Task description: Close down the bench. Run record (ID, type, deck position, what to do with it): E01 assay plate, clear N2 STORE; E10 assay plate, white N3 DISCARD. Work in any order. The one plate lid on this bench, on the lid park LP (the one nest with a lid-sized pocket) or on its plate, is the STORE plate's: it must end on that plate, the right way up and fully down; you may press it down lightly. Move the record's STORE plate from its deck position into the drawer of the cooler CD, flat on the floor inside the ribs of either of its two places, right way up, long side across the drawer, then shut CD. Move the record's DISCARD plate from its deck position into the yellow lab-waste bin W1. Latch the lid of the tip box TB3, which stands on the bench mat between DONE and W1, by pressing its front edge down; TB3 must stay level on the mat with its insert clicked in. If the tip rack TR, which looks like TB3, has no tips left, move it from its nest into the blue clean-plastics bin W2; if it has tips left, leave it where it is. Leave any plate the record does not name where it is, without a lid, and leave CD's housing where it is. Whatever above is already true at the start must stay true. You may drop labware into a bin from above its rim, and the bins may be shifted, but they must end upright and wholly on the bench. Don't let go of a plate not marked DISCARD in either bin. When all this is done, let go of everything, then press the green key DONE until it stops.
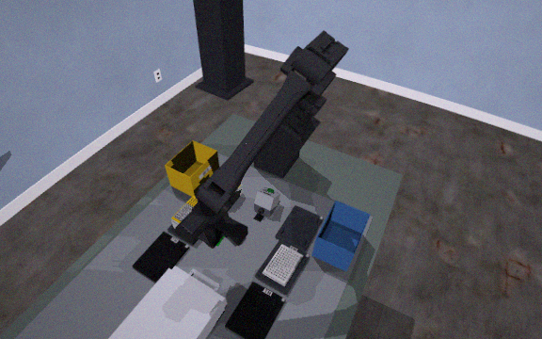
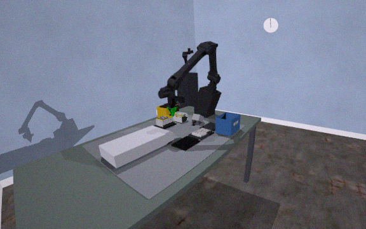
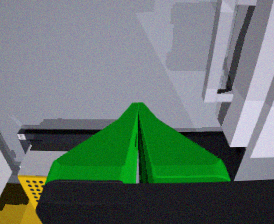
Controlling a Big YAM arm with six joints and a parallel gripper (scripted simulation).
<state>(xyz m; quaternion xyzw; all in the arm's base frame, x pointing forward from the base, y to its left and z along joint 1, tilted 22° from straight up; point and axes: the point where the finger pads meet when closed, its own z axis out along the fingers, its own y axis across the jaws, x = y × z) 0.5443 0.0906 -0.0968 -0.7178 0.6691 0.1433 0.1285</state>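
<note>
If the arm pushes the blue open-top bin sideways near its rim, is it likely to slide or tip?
The blue open-top bin looks boxy and about as wide as tall, so it probably slides. It appears hollow, hence likely light. It stands near the table edge, so a long push seems risky.

A black arm point(image 2: 187, 65) is seen bent over a green table point(image 2: 59, 187), its green gripper point(image 2: 171, 111) shut above a tip box point(image 2: 164, 121). A blue bin point(image 2: 227, 123) is set near the edge.
</note>
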